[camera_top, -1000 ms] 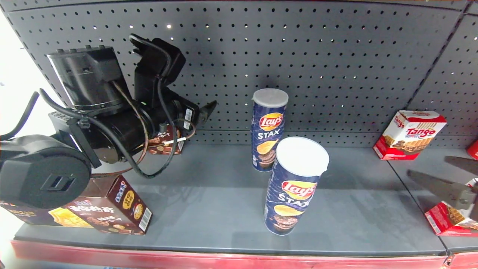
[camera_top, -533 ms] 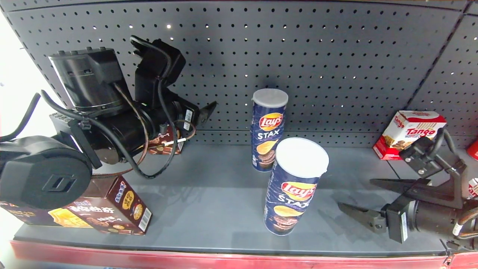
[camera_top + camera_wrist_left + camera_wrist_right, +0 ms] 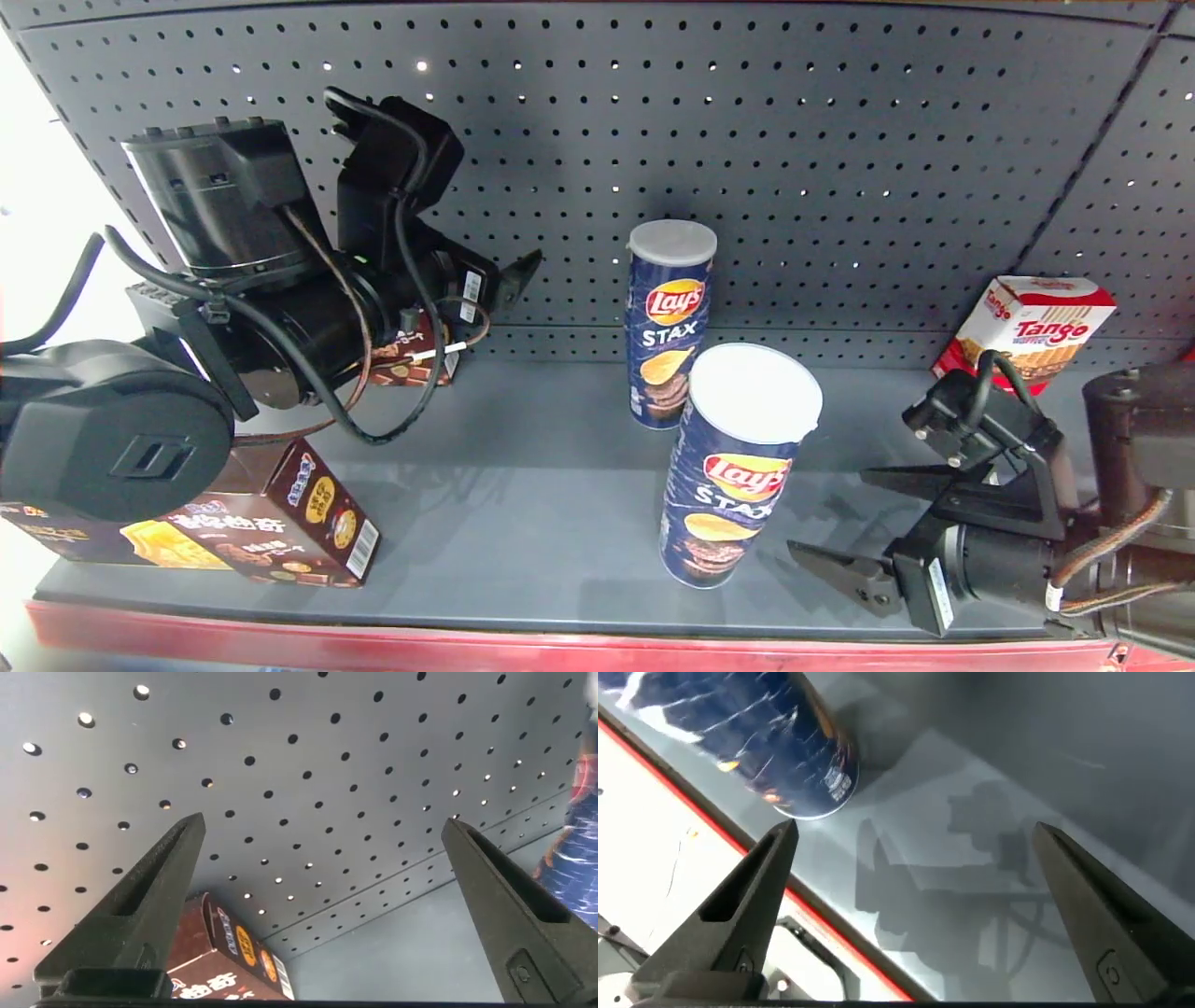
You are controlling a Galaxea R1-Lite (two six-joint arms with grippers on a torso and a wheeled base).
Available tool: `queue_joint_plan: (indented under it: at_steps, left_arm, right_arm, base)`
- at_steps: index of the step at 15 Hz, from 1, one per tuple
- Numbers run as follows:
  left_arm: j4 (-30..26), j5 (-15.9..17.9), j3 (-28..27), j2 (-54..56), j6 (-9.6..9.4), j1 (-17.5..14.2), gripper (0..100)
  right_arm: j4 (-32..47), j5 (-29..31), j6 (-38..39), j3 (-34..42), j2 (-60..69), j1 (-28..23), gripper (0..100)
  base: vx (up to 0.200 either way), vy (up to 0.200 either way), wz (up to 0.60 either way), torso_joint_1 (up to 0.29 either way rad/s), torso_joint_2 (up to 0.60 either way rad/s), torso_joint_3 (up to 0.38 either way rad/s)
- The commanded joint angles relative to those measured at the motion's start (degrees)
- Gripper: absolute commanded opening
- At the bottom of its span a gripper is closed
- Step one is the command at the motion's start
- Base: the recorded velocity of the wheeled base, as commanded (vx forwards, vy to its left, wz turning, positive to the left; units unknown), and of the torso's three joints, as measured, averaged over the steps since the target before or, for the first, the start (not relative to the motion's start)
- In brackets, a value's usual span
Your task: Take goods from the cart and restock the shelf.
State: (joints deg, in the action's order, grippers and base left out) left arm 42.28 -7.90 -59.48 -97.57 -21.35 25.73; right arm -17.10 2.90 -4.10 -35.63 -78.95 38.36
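Hovering low nr front can (image 3: pixel 738 467), right hand (image 3: pixel 829 513) wide, left hand (image 3: pixel 322 823) wide by pegboard (image 3: pixel 840 140)

The shelf (image 3: pixel 523 504) is flat grey with a red strip along its near edge. The back panel (image 3: pixel 794 140) is a darker grey, dotted all over with small holes. The near chip can (image 3: pixel 733 476) and the far chip can (image 3: pixel 667 327) are navy blue with a red-and-yellow badge and pale lids. The left box (image 3: pixel 280 523) is chocolate brown with yellow pictures. The far right box (image 3: pixel 1027 331) is red and white. The left gripper (image 3: pixel 322 826) and right gripper (image 3: pixel 831 513) are black.
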Motion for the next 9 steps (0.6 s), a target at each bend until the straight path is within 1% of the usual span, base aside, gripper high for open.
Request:
queue_joint_plan:
  at_steps: [1, 4, 9]
  left_arm:
    - [0.0, -0.01, -0.02, -0.34, -0.01, -0.07, 100]
    - [0.09, -0.01, 0.06, -0.34, -0.01, -0.07, 100]
    - [0.09, -0.01, -0.02, -0.51, -0.01, -0.07, 100]
  right_arm:
    - [-0.04, 0.0, -0.21, -2.16, -2.88, 0.13, 100]
    - [-0.04, 0.0, -0.3, -5.15, -6.04, 0.4, 100]
    - [-0.12, 0.0, -2.14, -7.08, -8.42, 0.04, 100]
  base:
    - [0.0, 0.0, 0.0, 0.0, 0.0, 0.0]
    - [0.0, 0.0, 0.0, 0.0, 0.0, 0.0]
    - [0.0, 0.0, 0.0, 0.0, 0.0, 0.0]
